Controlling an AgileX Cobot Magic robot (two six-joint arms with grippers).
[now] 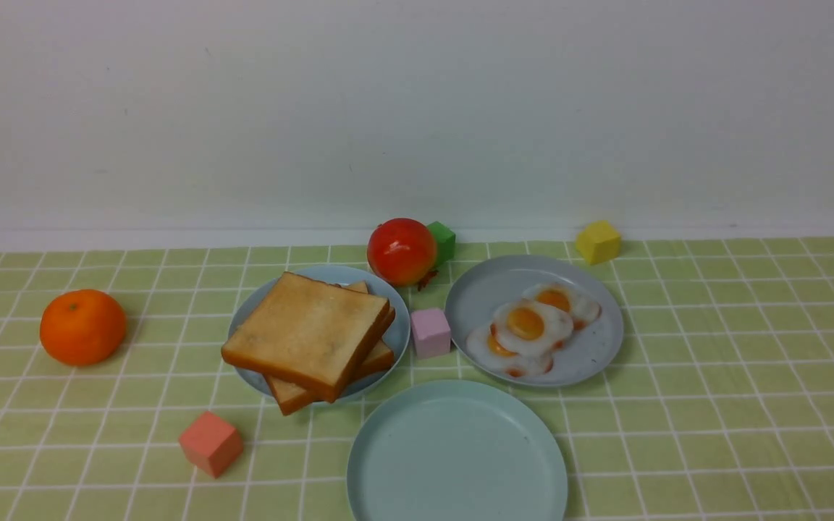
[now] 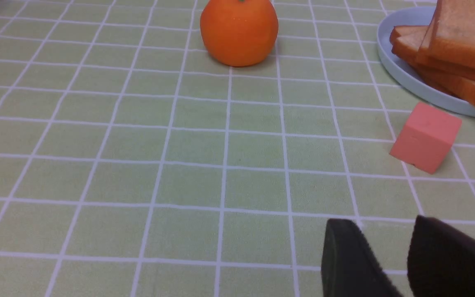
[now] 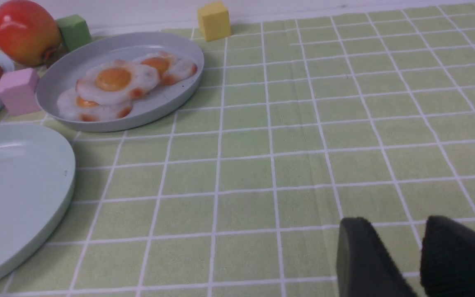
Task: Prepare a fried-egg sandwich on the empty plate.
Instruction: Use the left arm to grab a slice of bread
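Observation:
Two toast slices (image 1: 308,333) lie stacked on a light-blue plate (image 1: 397,340) left of centre; they also show in the left wrist view (image 2: 460,37). Three toy fried eggs (image 1: 529,325) overlap on the grey plate (image 1: 591,358), also seen in the right wrist view (image 3: 114,82). The empty mint-green plate (image 1: 453,463) sits at the front centre, its edge in the right wrist view (image 3: 15,185). My left gripper (image 2: 386,225) hovers over bare cloth near a salmon cube, jaws close together, empty. My right gripper (image 3: 394,222) hovers over bare cloth right of the plates, jaws close together, empty. Neither shows in the front view.
An orange (image 1: 82,327) sits at the left. A red-yellow fruit (image 1: 401,251) and green cube (image 1: 442,242) stand behind the plates, a yellow cube (image 1: 597,242) at the back right. A pink cube (image 1: 430,332) lies between the plates, a salmon cube (image 1: 211,443) at front left.

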